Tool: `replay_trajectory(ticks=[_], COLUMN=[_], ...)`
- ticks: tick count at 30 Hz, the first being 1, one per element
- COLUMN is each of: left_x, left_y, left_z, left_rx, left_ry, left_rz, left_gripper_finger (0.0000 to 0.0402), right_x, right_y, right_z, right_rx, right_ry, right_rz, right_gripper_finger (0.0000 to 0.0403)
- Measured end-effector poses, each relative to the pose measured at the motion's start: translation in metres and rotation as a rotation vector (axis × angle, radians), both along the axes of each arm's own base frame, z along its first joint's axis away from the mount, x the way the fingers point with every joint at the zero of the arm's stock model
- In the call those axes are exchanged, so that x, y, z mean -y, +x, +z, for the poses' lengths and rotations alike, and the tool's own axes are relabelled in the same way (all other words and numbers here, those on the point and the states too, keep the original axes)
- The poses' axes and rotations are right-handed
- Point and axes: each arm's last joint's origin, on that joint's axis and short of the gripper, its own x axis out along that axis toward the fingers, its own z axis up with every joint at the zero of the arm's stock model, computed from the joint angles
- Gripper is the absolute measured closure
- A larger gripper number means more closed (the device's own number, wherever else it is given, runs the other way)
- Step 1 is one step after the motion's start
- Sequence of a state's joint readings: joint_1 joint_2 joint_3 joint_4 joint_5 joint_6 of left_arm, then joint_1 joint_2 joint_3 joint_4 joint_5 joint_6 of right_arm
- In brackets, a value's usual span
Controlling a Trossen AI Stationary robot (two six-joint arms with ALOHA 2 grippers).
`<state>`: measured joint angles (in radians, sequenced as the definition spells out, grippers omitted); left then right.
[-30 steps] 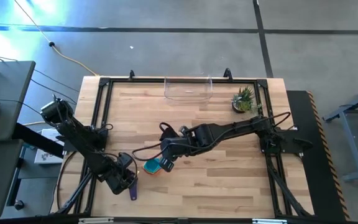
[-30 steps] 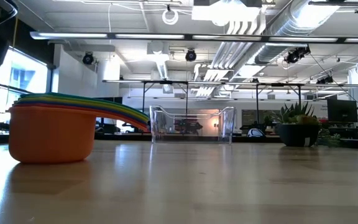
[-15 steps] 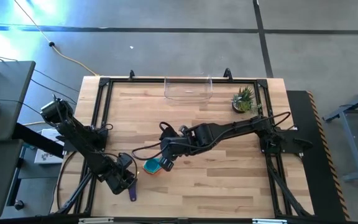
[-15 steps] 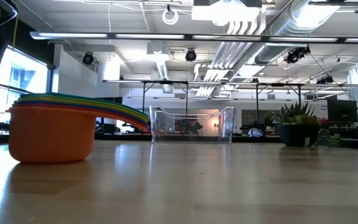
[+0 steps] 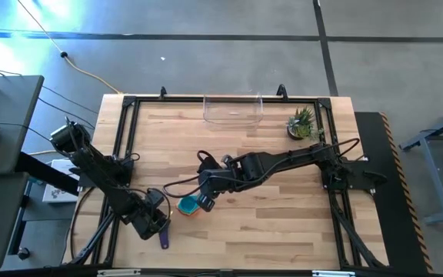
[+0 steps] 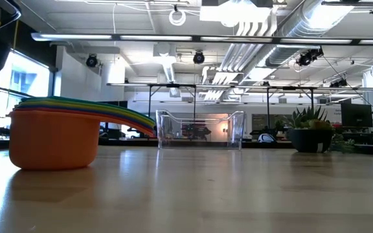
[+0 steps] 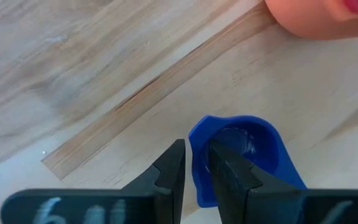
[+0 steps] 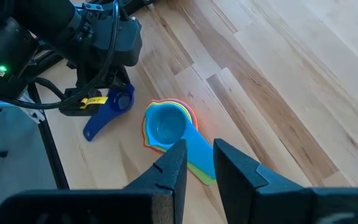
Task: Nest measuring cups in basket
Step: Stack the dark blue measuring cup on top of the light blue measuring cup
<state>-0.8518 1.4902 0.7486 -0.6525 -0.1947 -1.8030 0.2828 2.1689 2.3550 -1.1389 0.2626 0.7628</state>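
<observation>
Near the table's (image 5: 283, 208) front-left corner the left tool (image 7: 194, 165) sits low over the blue cup (image 7: 241, 155), its fingers straddling the cup's rim with a narrow gap; whether they actually pinch the rim can't be told. The blue cup lies on the wood with its handle pointing toward the table's front edge in the high view, just beside the stack but apart from it. The nested stack (image 8: 169, 130) stands mid-table: orange cup outermost, rainbow handles fanned out, teal cup on top. The basket (image 5: 233, 109) sits at the far edge, well apart, with no cup visible in it.

Progress, as judged: most cups nested, blue one left out, the whole stack not yet in the basket.

Left arm folded low, wrist angled down. Right arm stretched across the table, right tool (image 8: 197, 163) above the stack, fingers slightly parted, holding nothing.
</observation>
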Motion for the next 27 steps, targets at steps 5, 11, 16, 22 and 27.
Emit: replay_trajectory(ticks=[5,11,16,22,27], left_x=[0.000,0.004,0.007,0.014,0.014], left_y=[0.000,0.004,0.007,0.012,0.013], left_z=[0.000,0.001,0.002,0.005,0.005], left_rx=[0.000,0.040,0.074,0.138,0.143], left_ry=[0.000,-0.031,-0.061,-0.116,-0.115], left_rz=[0.000,-0.038,-0.064,-0.100,-0.114], left_gripper_finger=[0.0342,0.0360,0.0366,0.0367,0.0367], right_x=[-0.002,-0.003,-0.003,-0.003,-0.003], right_y=[-0.001,-0.001,-0.001,-0.001,-0.001], right_z=[0.000,0.000,0.000,0.000,0.000], right_rx=[0.001,0.003,0.003,0.003,0.003], right_ry=[0.001,0.011,0.013,0.013,0.013], right_rz=[-0.002,-0.013,-0.015,-0.016,-0.016], right_gripper_finger=[0.0331,0.0331,0.0331,0.0331,0.0331])
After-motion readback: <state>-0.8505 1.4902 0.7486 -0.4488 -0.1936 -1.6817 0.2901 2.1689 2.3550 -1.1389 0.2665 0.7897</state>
